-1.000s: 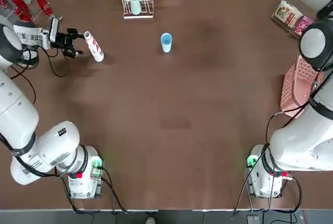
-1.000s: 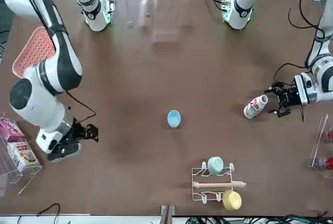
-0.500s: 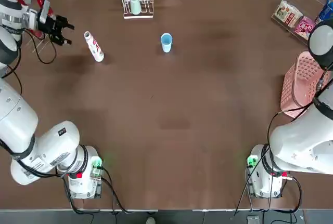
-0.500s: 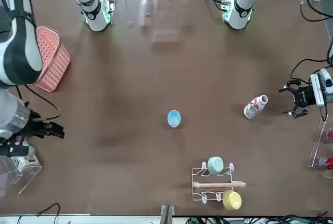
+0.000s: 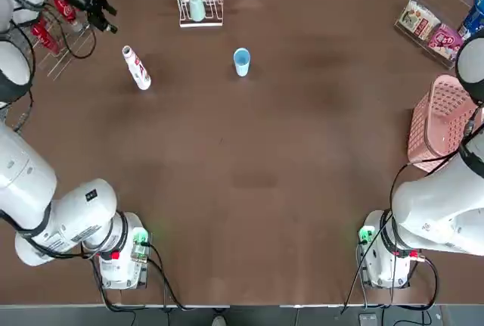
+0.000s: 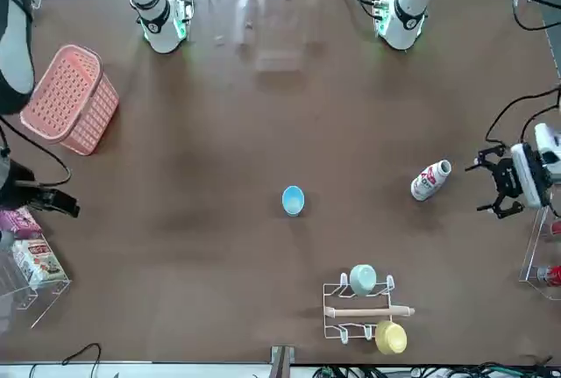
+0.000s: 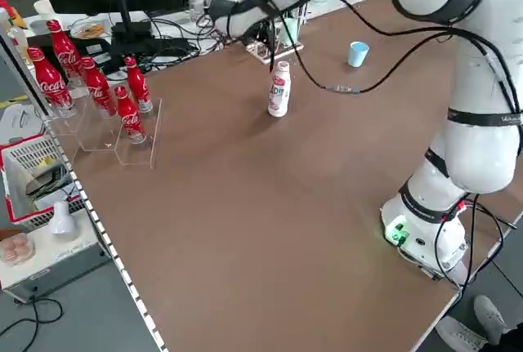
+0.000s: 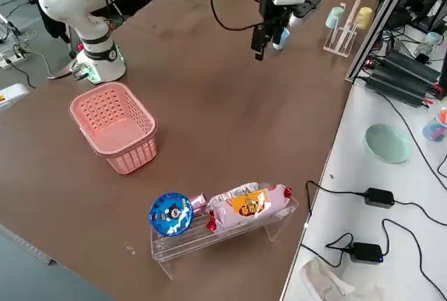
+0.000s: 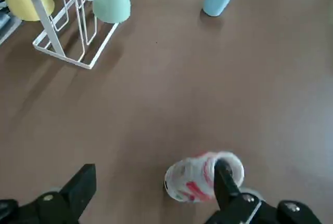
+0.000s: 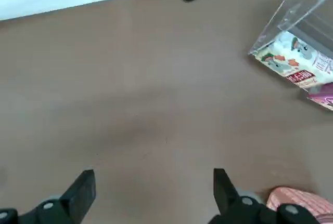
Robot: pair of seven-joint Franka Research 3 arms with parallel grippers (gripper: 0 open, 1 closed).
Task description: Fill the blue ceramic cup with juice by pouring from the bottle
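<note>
The bottle, slim and white with a red label, stands upright at the table's far left, also in the front view and the left side view. The light blue ceramic cup stands upright to its right, apart from it. My left gripper is open and empty, hanging beyond the bottle toward the far left corner; its wrist view shows the bottle by one finger. My right gripper is open and empty, raised near the table's right edge.
A white wire rack with a mint-green and a yellow cup stands at the far edge. Red cola bottles in a clear stand fill the far left corner. A pink basket and a clear snack rack sit at the right.
My left gripper has drawn back from the bottle toward the far left corner, staying open. My right arm has swung out toward the table's right edge. Bottle and cup have not moved.
</note>
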